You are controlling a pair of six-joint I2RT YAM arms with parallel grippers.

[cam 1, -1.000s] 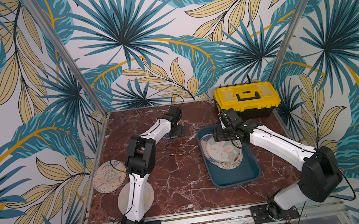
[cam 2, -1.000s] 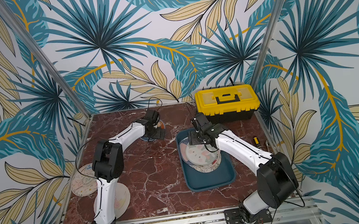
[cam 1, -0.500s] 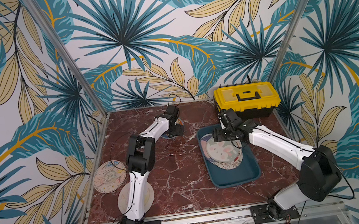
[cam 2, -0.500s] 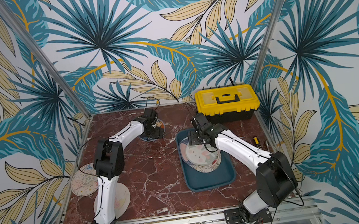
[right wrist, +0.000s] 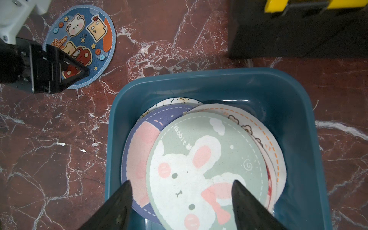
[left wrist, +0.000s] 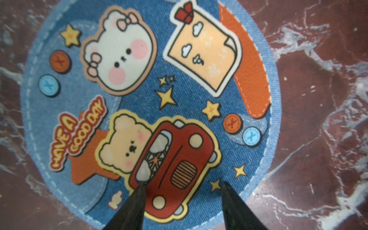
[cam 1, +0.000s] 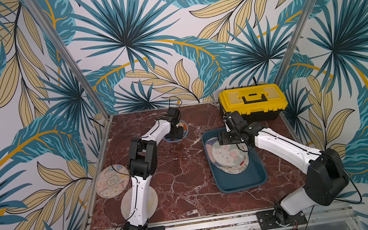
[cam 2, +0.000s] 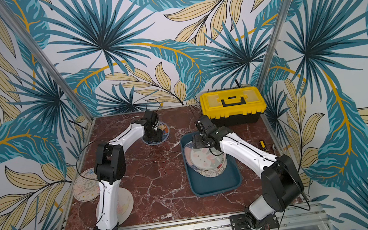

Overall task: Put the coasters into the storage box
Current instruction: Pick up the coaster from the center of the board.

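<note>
Red-brown marble tabletop (cam 1: 181, 169), leaf-print walls all round. Dark teal shallow plastic storage box (cam 1: 243, 180) sits right of centre w/ a loose stack of round printed coasters (cam 1: 229, 157) inside, at least four, the pale green rabbit one on top. Right gripper (right wrist: 181, 181) hangs over that stack, jaws apart, nothing in them. Left gripper (left wrist: 182, 184) is down on a blue denim-look round coaster (left wrist: 139, 99) lying flat on the marble at the far side; jaws spread, tips at its face, no pinch yet. Two more outside: cream disc (cam 1: 111, 182) at the left edge, pale disc (cam 1: 152, 199) partly under the left arm. Prob. past halfway; three left to move, as far as visible.
</note>
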